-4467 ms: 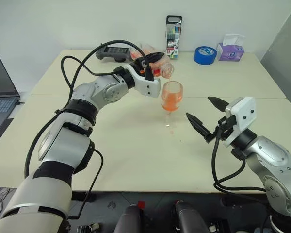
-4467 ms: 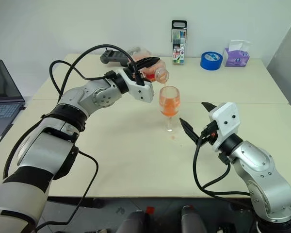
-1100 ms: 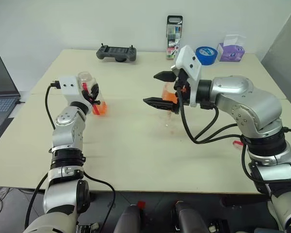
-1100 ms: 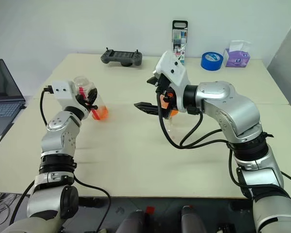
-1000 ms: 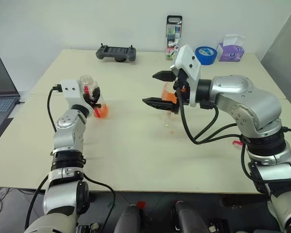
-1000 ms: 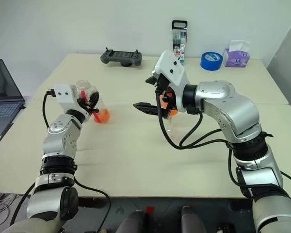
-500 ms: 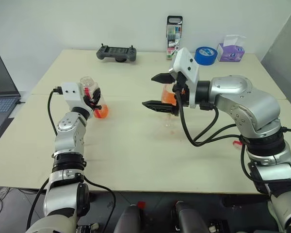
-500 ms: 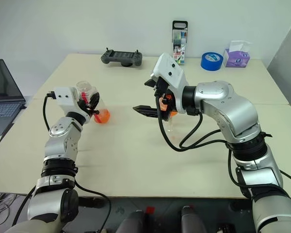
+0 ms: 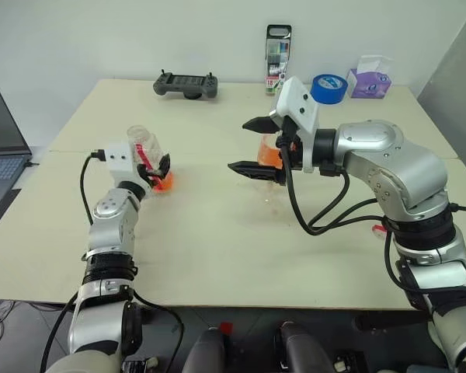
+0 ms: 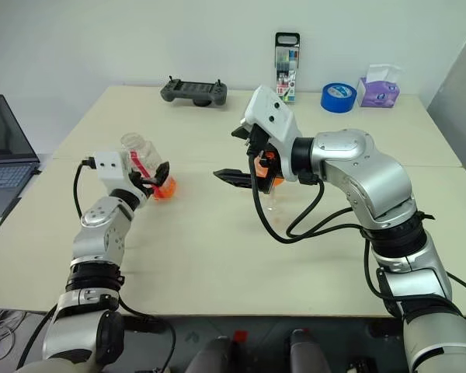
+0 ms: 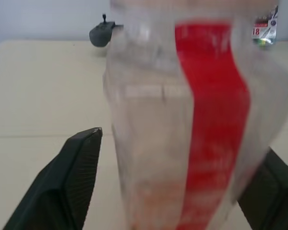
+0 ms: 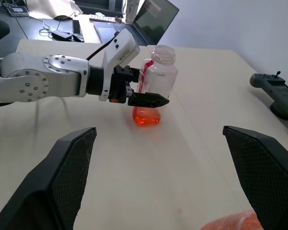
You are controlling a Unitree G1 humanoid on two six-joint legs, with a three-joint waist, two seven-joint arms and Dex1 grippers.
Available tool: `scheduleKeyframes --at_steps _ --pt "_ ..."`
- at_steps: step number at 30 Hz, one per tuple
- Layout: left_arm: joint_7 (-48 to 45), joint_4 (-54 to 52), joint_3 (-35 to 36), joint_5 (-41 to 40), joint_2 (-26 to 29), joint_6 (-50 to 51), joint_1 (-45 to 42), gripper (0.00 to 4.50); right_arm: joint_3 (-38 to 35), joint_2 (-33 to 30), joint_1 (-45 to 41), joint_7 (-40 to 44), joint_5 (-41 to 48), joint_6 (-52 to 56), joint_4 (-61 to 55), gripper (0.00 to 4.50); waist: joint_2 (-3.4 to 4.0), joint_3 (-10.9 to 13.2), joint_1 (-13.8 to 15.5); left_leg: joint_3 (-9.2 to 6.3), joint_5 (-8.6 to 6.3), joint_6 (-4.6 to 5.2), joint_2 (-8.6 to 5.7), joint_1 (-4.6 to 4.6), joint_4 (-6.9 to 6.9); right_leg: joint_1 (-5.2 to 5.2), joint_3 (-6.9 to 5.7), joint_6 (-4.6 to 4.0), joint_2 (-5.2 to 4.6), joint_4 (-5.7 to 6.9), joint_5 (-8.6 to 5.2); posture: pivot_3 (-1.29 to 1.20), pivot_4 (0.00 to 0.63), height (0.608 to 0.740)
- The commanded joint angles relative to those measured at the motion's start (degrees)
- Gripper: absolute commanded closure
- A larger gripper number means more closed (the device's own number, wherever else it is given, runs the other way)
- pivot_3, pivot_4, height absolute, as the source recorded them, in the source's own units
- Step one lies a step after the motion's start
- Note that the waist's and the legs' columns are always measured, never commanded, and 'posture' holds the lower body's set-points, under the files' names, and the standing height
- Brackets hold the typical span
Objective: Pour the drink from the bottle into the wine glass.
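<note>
Beige worktop (image 9: 217, 233): bottle (image 9: 151, 158) stands near left edge, mostly empty, left gripper (image 9: 155, 172) jaws wide around it; your pour looks finished. Right gripper (image 9: 252, 145) wide, empty, beside wine glass (image 9: 270, 152).

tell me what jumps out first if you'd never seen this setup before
The nearly empty bottle, with a little orange-red drink left at its bottom, stands on the table's left side between the open fingers of the left gripper. Mid-table, the right gripper hangs wide open in front of the wine glass, which is filled with the orange-red liquid. Along the far edge sit a black controller, a marker pack, blue tape and tissues.
</note>
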Motion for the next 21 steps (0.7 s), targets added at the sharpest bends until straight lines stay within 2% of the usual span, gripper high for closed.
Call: scheduleKeyframes --at_steps 1,7,21 --pt "0.37 -2.26 -0.03 0.31 0.83 -0.38 -0.47 0.02 -0.74 0.30 -1.15 0.35 -0.51 -1.51 -0.92 0.00 0.00 0.00 0.03 0.00 0.00 0.00 0.00 0.00 0.00 0.01 0.00 0.00 0.00 -0.01 0.00 0.00 0.150 0.740" --pt "-0.44 -6.20 -0.44 0.18 1.13 0.40 1.43 0.02 -0.13 -0.62 -1.81 1.09 -1.45 -2.00 -1.80 0.00 0.00 0.00 0.01 0.01 0.00 0.00 0.00 0.01 -0.01 0.01 0.00 0.00 -0.02 -0.01 0.00 0.00 0.150 0.740" --pt "5.22 -37.50 3.40 -6.24 -1.71 10.28 17.42 0.02 -5.77 -3.64 -2.42 -1.55 -1.63 0.85 -6.55 0.00 0.00 0.00 0.04 -0.01 -0.01 -0.01 -0.01 0.01 -0.06 0.03 -0.01 0.00 -0.13 -0.06 0.00 0.00 0.150 0.740"
